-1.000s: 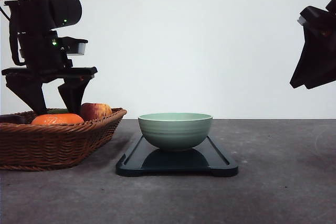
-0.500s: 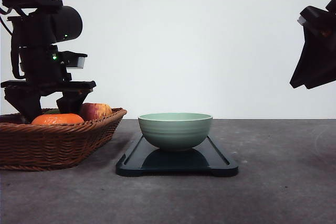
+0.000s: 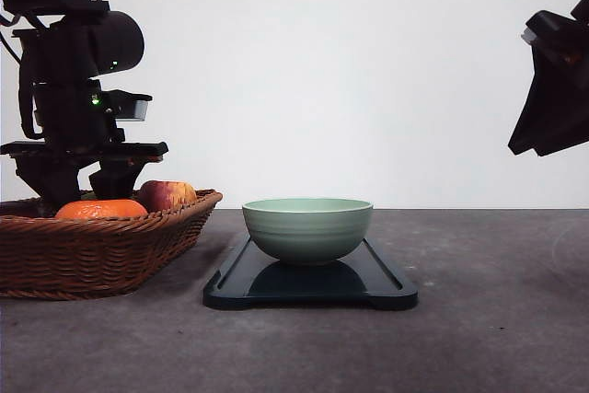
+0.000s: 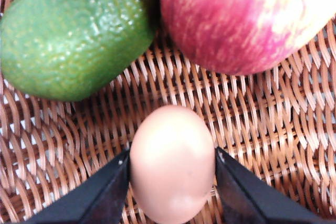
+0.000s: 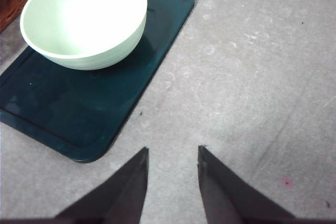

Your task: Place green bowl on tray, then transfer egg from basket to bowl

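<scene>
The green bowl (image 3: 307, 227) (image 5: 84, 19) stands upright on the dark tray (image 3: 386, 287) (image 5: 63, 114) at the table's middle. At the left is the wicker basket (image 3: 92, 250) (image 4: 262, 124). My left gripper (image 3: 85, 186) (image 4: 172, 158) reaches down into it. A pale tan egg (image 4: 172, 163) lies on the basket floor, and both black fingers press against its sides. My right gripper (image 5: 173, 153) hovers above bare table to the right of the tray, open with nothing between its fingers. Its arm (image 3: 557, 89) hangs high at the right edge.
A green avocado (image 4: 73, 35) and a red apple (image 4: 247, 19) (image 3: 167, 194) lie close beside the egg. An orange fruit (image 3: 99, 210) sits at the basket's front. The grey table (image 3: 497, 319) stretches right of the tray.
My left gripper has come down from above the rim into the basket, and its fingers have drawn in around the egg. The right arm, bowl and tray have not moved.
</scene>
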Controlling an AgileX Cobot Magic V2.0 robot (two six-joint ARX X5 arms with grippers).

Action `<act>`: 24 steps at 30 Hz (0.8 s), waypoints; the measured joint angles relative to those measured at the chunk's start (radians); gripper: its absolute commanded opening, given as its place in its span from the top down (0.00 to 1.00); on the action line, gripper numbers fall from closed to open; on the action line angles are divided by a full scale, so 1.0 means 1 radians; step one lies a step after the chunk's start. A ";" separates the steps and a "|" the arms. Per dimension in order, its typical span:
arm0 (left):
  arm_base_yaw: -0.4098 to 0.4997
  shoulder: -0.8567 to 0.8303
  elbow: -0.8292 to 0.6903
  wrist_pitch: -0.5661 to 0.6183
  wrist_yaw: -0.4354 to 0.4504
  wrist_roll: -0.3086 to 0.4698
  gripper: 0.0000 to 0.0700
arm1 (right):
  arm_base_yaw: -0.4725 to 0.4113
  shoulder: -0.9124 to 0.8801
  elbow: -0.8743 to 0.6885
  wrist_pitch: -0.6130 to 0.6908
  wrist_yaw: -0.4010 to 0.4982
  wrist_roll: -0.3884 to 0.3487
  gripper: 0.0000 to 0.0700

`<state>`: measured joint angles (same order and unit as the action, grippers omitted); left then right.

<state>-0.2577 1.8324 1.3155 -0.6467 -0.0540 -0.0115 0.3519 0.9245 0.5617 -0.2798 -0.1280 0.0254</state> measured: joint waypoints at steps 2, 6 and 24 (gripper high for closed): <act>0.000 0.000 0.000 -0.001 0.000 -0.003 0.64 | 0.000 0.000 0.000 0.000 0.000 0.000 0.74; 0.000 0.000 0.000 -0.007 0.000 -0.004 0.67 | 0.000 0.000 0.000 0.000 0.000 0.000 0.74; -0.002 -0.278 0.002 -0.032 0.056 -0.004 0.67 | 0.000 0.000 0.000 0.000 0.003 0.000 0.74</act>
<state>-0.2598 1.5546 1.3170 -0.6787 0.0018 -0.0153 0.3519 0.9245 0.5617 -0.2798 -0.1250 0.0250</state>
